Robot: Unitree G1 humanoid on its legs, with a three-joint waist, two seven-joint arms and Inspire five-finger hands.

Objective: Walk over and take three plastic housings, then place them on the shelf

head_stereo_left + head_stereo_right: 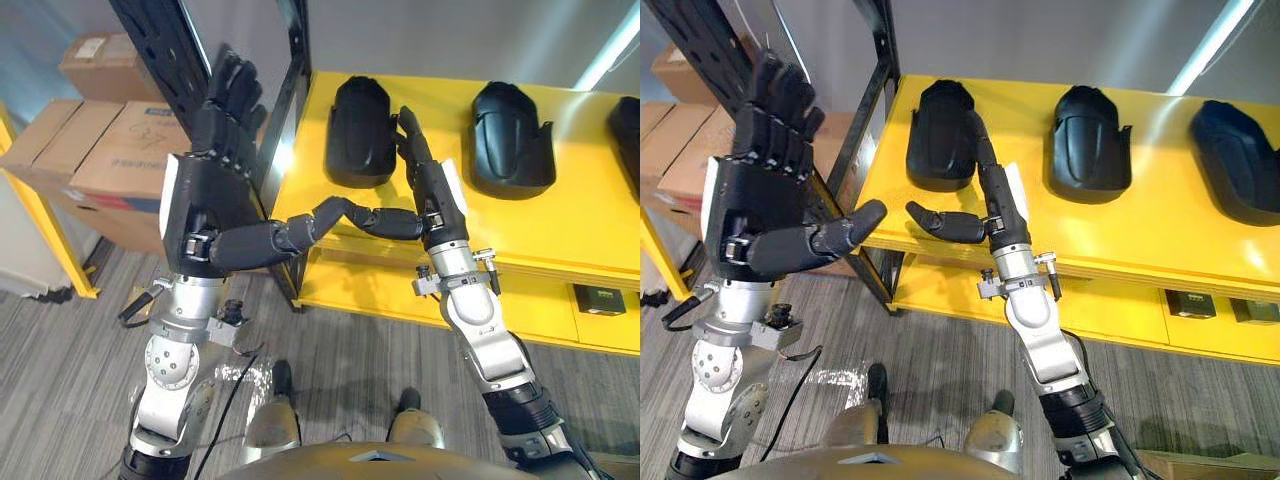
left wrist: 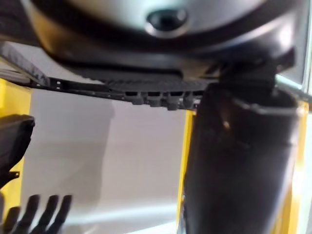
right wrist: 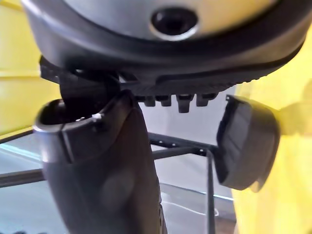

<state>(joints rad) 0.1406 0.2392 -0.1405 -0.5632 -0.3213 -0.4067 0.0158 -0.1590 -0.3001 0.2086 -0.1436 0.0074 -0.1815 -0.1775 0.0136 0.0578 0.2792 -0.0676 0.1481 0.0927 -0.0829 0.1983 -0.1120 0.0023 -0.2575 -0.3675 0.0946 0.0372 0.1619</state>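
Left hand stands raised in the left eye view, palm toward the right hand. Its fingers are straight, its thumb is stretched sideways, and it holds nothing. The right hand is upright too, with straight fingers and nothing in it. Its fingertips lie over the right edge of the left housing; whether they touch it I cannot tell. That one, the middle housing and the right housing, which is cut by the picture's edge, lie in a row on the yellow shelf. That makes three in all, each apart from the next. From this eye the two thumb tips seem to meet. Three cardboard boxes sit left of the black rack post.

From the right eye a gap shows between the two thumb tips, so they do not touch. The right housing appears whole, and two small dark boxes sit on the yellow lower level.

Along the left wrist, the left hand's thumb lies straight before a pale wall. A dark shape against a yellow strip is cropped too far to name.

Along the right wrist, the right hand's thumb is straight. One housing shows on the yellow shelf, though I cannot tell which, with black rack bars beside it.
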